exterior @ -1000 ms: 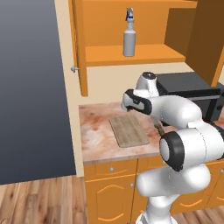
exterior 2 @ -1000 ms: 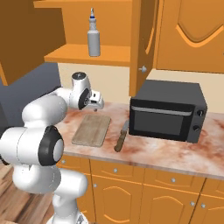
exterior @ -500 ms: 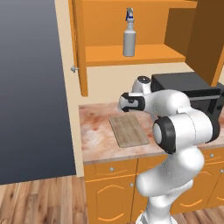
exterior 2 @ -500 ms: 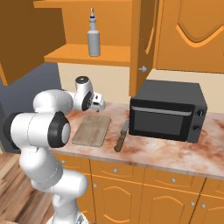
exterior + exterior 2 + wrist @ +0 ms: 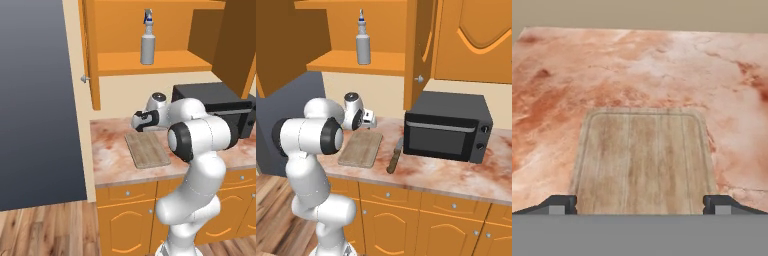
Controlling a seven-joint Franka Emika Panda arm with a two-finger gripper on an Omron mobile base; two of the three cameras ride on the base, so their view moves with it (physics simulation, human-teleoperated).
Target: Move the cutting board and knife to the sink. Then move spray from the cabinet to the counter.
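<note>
1. The gripper (image 5: 640, 204) is hovering over the far part of the cutting board (image 5: 643, 160), its fingertips (image 5: 559, 204) spread wide, one beyond each long edge, gripping nothing.
2. The cutting board is lying flat on the counter (image 5: 107, 150), directly below the gripper (image 5: 139, 121).
3. The knife (image 5: 394, 156) is lying on the counter just beside the board (image 5: 361, 148), between it and the black microwave (image 5: 448, 131).
4. The spray (image 5: 147, 39) is standing upright on the shelf of the open cabinet (image 5: 150, 61), well above the gripper (image 5: 369, 120).
</note>
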